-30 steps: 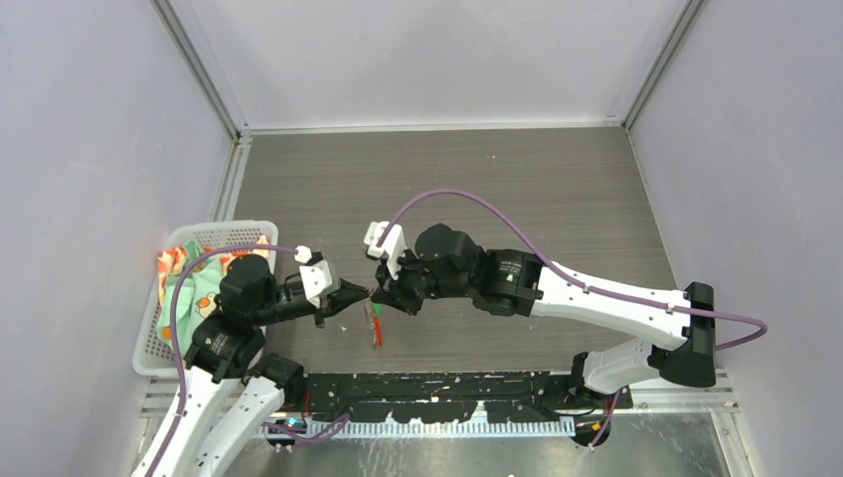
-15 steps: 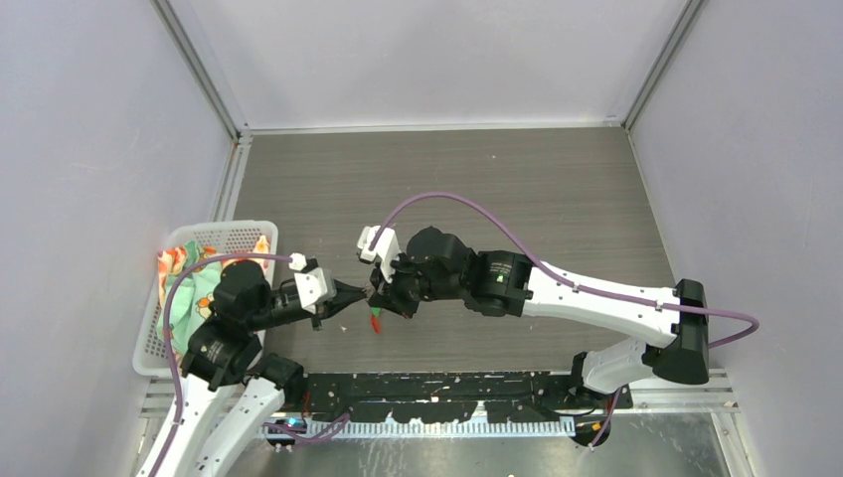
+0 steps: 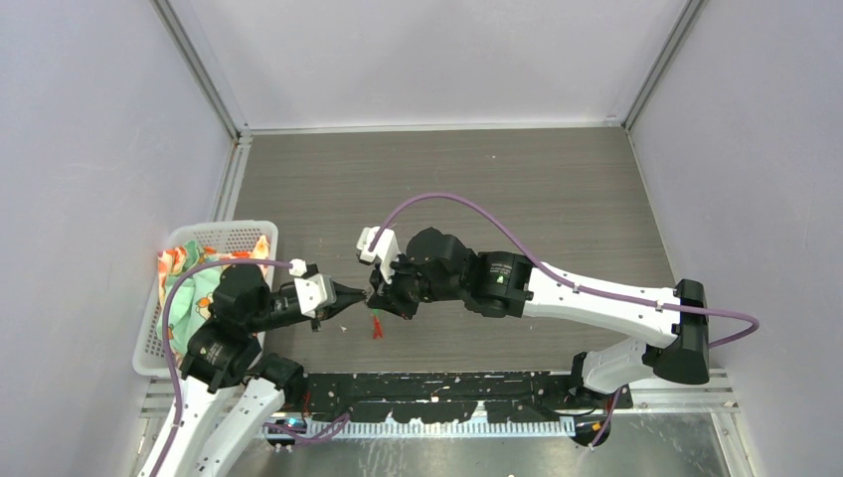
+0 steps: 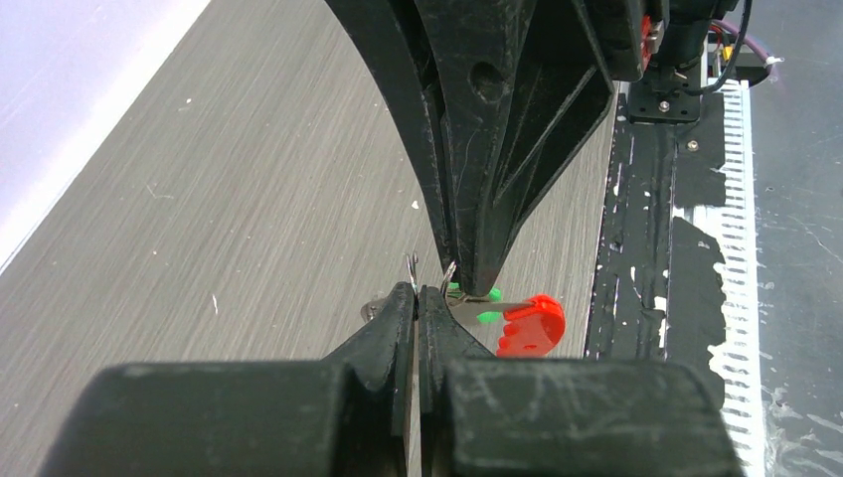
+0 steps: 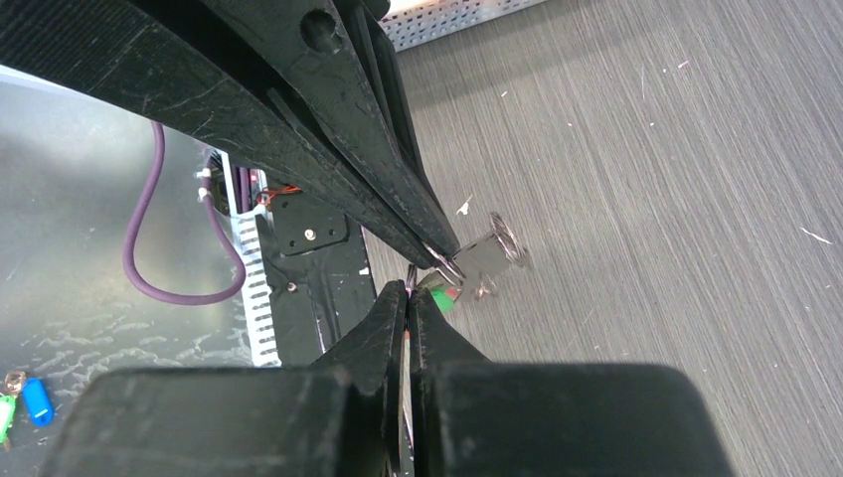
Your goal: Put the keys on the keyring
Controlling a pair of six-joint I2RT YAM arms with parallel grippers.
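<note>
L claw (image 4: 418,290) at 9 o'clock, R claw (image 5: 408,290) at 3, tip to tip over the table top. Both were pinched together, on thin keyring (image 4: 413,263) wire as far as I could tell. Keys (image 4: 486,316) dangled just under the tips. Risk: wire that thin slips if either arm tugs sideways, so keyring + keys drop.

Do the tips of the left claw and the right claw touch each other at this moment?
Apart. In the left wrist view, part of the keyring shows between the left claw and the right claw.
</note>
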